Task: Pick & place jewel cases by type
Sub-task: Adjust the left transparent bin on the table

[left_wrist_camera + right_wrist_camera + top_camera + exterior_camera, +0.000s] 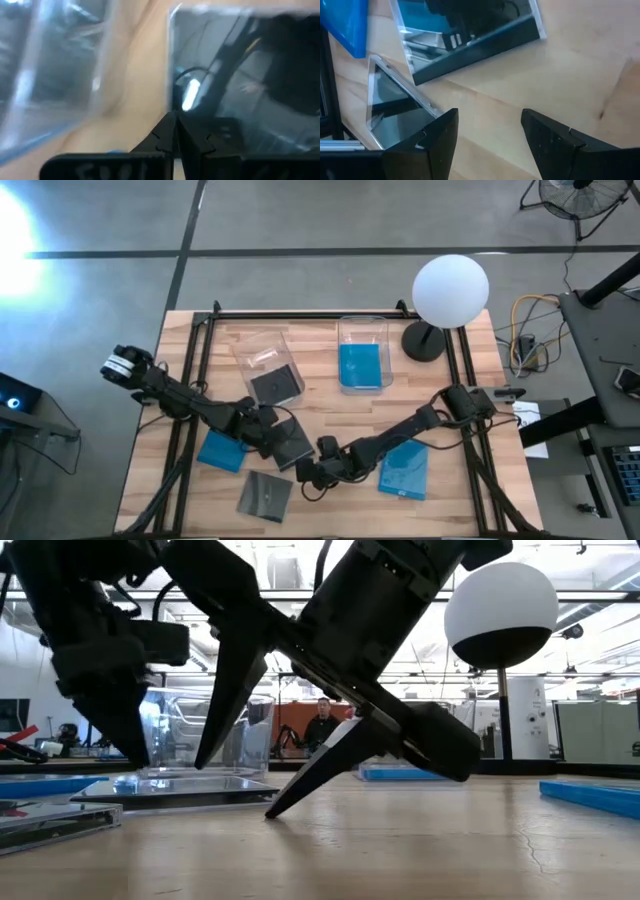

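Roughly a third done: one dark grey square case (275,383) and one translucent blue case (361,365) sit in separate clear plastic bins (386,348), four wait, left gripper (266,430) closed over another dark case (288,442), right gripper (312,472) spread empty

grey concrete floor (300,220) — a fan (580,195) stands beside the table.

The left hand (175,135) shows at the lower edge of its own wrist view, its two dark fingers (162,137) pressed together with only a thin seam between them. Just past the fingertips lies a dark jewel case (240,75), its glossy lid filling much of the picture and mirroring cables, a bright light and a dark shape. Its pale edge runs along the side nearest the bare wooden counter (135,85). Beyond that strip of wood stands a clear plastic bin (45,70), blurred, its wall catching streaks of light. A small sliver of blue (115,151) peeks out just above the hand's dark body.
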